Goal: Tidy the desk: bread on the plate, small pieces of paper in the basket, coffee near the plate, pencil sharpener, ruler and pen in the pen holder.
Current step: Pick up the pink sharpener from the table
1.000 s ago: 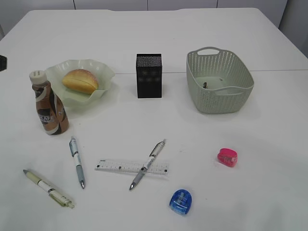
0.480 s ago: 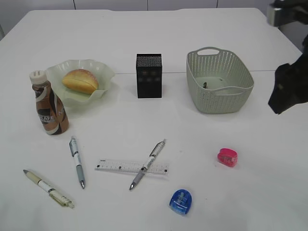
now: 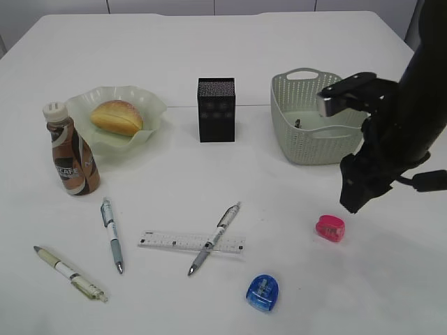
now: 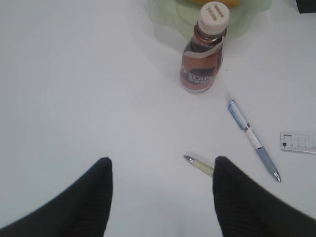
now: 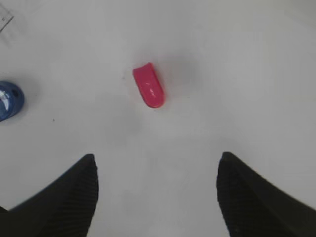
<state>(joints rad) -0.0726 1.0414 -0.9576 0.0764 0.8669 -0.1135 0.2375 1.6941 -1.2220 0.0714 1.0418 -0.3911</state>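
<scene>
The bread lies on the green plate with the coffee bottle beside it. The black pen holder and the basket stand at the back. A ruler lies under a grey pen; a blue pen and a cream pen lie to its left. A pink sharpener and a blue sharpener lie at the front right. My right gripper is open just above the pink sharpener. My left gripper is open and empty over the table, by the cream pen.
The basket holds small scraps at its bottom. In the left wrist view the coffee bottle, the blue pen and the ruler's end show. The blue sharpener shows at the right wrist view's left edge.
My right arm has come in from the right edge and moved down and left, to just above the pink sharpener. The objects on the table have not moved.
</scene>
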